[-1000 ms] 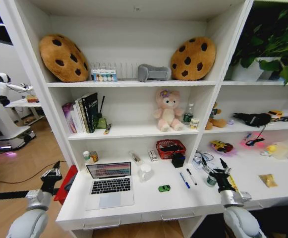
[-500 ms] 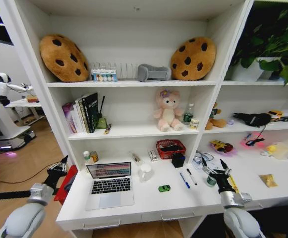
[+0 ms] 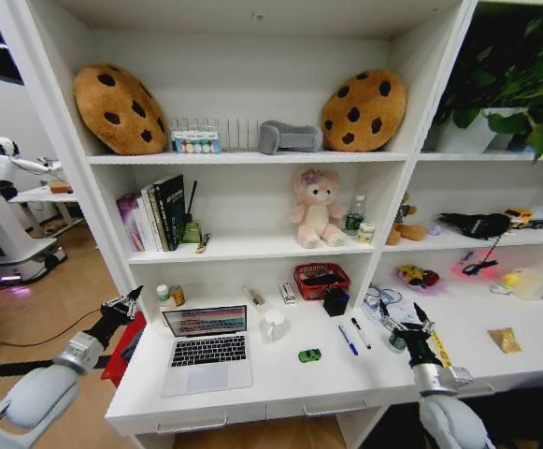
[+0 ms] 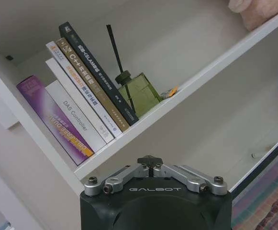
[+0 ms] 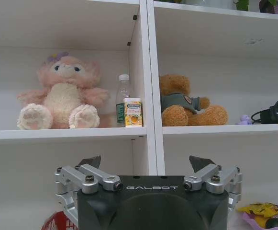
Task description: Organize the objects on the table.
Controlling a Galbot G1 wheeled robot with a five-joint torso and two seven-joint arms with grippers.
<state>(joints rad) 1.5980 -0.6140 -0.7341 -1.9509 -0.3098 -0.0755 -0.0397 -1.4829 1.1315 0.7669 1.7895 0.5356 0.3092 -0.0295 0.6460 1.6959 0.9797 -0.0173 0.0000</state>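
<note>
At the right end of the worktop point(image 3: 280, 383), the right tool point(image 3: 404, 318) hovered above the surface with its fingers apart, hiding part of the small green can point(image 3: 397, 342) just beside it. A yellow flat strip point(image 3: 439, 348) ran partly behind that arm. In the right wrist view the right tool point(image 5: 146, 160) showed its two dark tips spread wide, aimed at the shelf with the pink plush point(image 5: 60, 93) and brown bear point(image 5: 186, 103); the label on the small carton point(image 5: 133, 112) there was too small to read.

Off the worktop's left edge, the left tool point(image 3: 128, 299) reached up and forward from a raised arm, beside the laptop point(image 3: 206, 346) but clear of it. In the left wrist view the left tool point(image 4: 150, 161) had its fingers closed together, empty, pointing at leaning books point(image 4: 76, 100); spines read "SLAM" and "DAS Controller", the rest being hard to make out. A green diffuser bottle point(image 4: 138, 93) stood just beside them. "GALBOT" was printed on both tool bodies.

Near the middle of the worktop sat the tiny green toy car point(image 3: 309, 355), with two pens point(image 3: 353, 337) to its right and the gold snack packet point(image 3: 507, 340) far right.
</note>
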